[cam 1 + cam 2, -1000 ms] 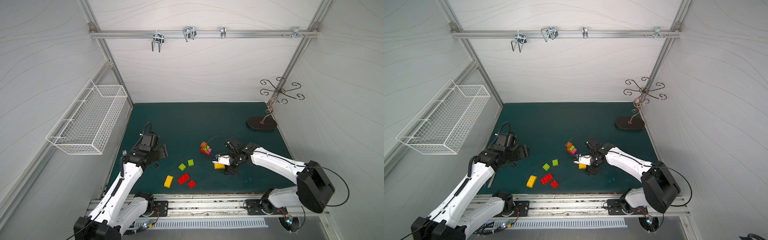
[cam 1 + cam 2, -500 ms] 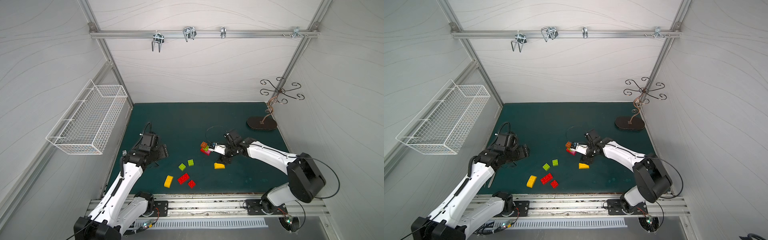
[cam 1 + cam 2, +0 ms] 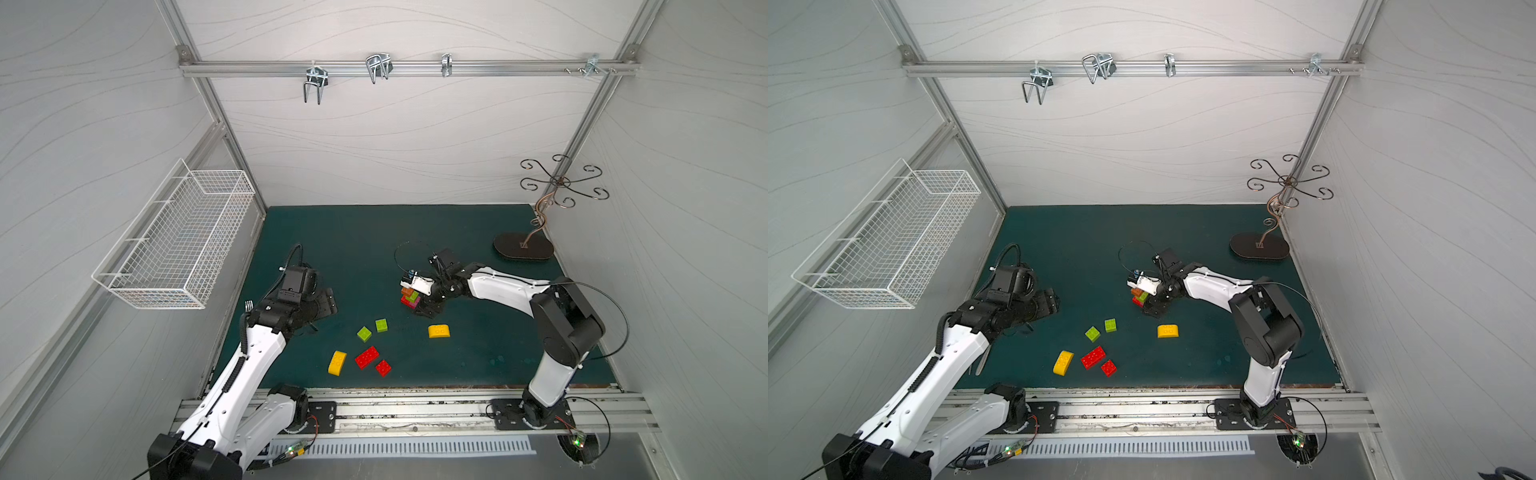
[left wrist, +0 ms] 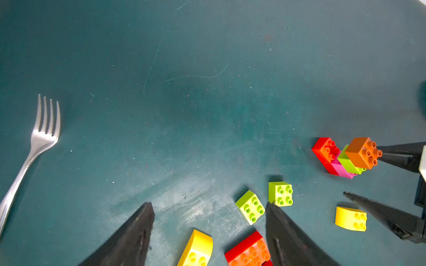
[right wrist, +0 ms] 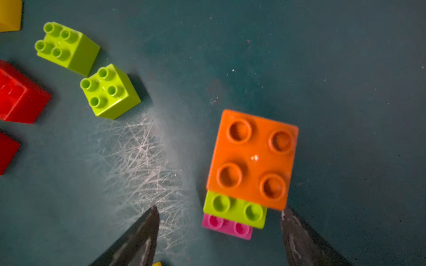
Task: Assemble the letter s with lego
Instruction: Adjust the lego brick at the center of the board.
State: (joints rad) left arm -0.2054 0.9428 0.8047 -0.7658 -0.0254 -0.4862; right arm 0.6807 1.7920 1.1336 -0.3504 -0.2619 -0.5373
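**A:** On the bench [image 3: 353, 241] near its middle, in both top views, the stepped stack [image 3: 410, 296] stands with the right gripper [image 3: 419, 305] over it; the loose bricks [image 3: 367, 357] lie nearer the front edge; the left gripper [image 3: 327, 300] hangs by the left edge.

**B:** And the left wrist view?

**A:** The left gripper's jaws stand well apart and empty, the loose bricks ahead of them; a fork [image 4: 43, 135] lies by the left edge; the stack shows red at the foot, then pink, lime, and orange on top.

**B:** The right wrist view?

**A:** The right gripper's jaws gape wide, holding nothing; the orange square [image 5: 253, 159] sits between the tips, one tip just beside its corner; whether it touches, I cannot tell.

**B:** So how to do this well?

**A:** I judge the stack is being straddled for a grip; centre the jaws first; close low and squarely, since the steps lean one way and a nudge at that corner could tip it.
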